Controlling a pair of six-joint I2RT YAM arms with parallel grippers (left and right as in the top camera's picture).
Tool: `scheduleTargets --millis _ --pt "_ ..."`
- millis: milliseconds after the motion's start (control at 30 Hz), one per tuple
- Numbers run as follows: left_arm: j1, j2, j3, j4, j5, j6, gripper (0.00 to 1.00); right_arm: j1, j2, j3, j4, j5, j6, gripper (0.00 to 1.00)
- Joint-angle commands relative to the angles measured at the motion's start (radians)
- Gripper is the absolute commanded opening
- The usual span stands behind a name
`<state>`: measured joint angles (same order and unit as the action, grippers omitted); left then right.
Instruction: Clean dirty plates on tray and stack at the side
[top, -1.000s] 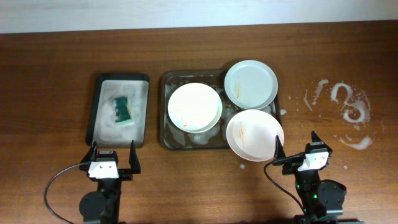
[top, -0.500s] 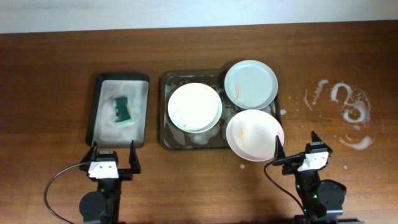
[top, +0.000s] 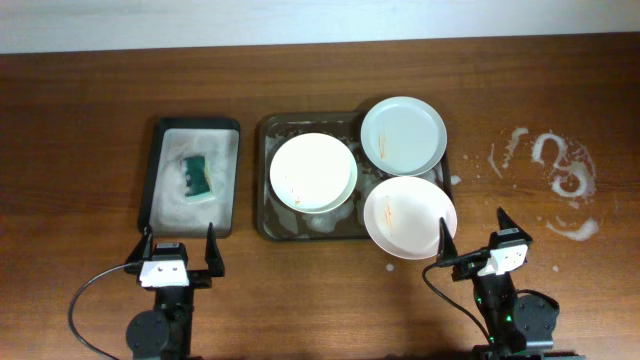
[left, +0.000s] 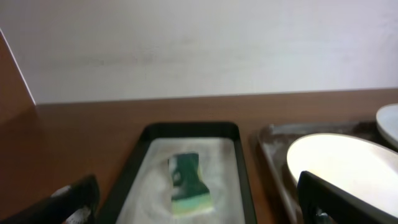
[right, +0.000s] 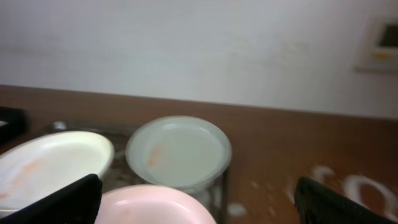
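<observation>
Because the plates (right: 178, 151) are glossy, wet and lying among suds, we judge them stiff, slippery and likely breakable. Each looks light enough for one arm but apt to slide out of a loose pinch. All three lie on the tray (top: 262, 200) at the middle of the table. The left plate (top: 313, 172) is at the tray's 9 o'clock and the far plate (top: 403, 134) at its 1 o'clock. The near plate (top: 410, 217) is at 5 o'clock, overhanging the rim. That overhang looks to us the best place to take hold, with one finger under the lip and one on top. Faint orange smears show on the plates. The left gripper (top: 181, 245) at the table's 7 o'clock and the right gripper (top: 472, 232) at 5 o'clock both stand wide and empty. A soft green sponge (top: 198, 175) lies in the small tray (top: 152, 180) at 9 o'clock.
</observation>
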<state>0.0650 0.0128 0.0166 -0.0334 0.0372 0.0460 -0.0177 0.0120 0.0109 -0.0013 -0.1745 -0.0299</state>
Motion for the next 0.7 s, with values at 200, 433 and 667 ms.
scheduleTargets --millis 200,433,667 --pt "0.003 0.021 0.134 -0.023 0.098 -0.060 0.99 0.005 0.054 0.180 0.039 -0.236 0.045 0.98" --pt "0.003 0.270 0.544 -0.287 0.097 -0.014 0.99 0.005 0.438 0.621 -0.262 -0.371 0.045 0.98" --pt "0.003 0.704 0.951 -0.600 0.132 0.014 0.99 0.075 0.989 1.221 -0.756 -0.420 0.008 0.98"
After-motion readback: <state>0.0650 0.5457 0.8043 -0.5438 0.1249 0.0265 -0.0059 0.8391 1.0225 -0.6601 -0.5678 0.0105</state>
